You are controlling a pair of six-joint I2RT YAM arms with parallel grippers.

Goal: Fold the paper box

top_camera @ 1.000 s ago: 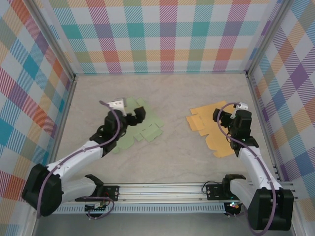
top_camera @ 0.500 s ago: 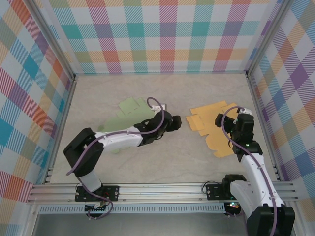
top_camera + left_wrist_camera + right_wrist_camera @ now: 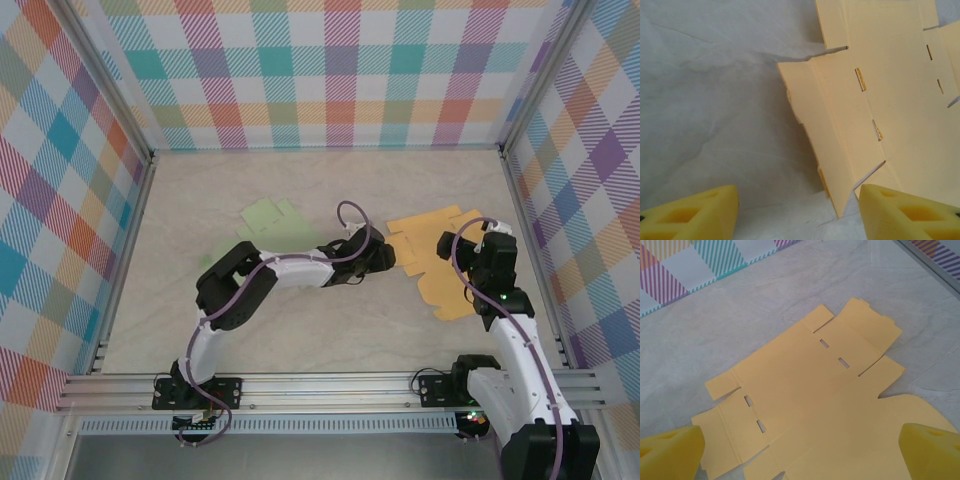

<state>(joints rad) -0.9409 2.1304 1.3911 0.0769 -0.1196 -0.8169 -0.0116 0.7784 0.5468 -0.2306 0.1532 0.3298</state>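
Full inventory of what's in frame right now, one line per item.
orange box blank: 1, orange, flat on the table, right of centre
green box blank: 1, pale green, flat on the table, left of centre, partly under the left arm
table: 1, beige marbled, floor of the cell
walls: 3, multicolour plaid, back and both sides
rail: 1, silver, near edge
left arm: 1, white and black, reaching across toward the orange box blank
right arm: 1, white and black, right side
left gripper: 1, yellow pads, open, at the blank's left edge
right gripper: 1, yellow pads, open, above the blank
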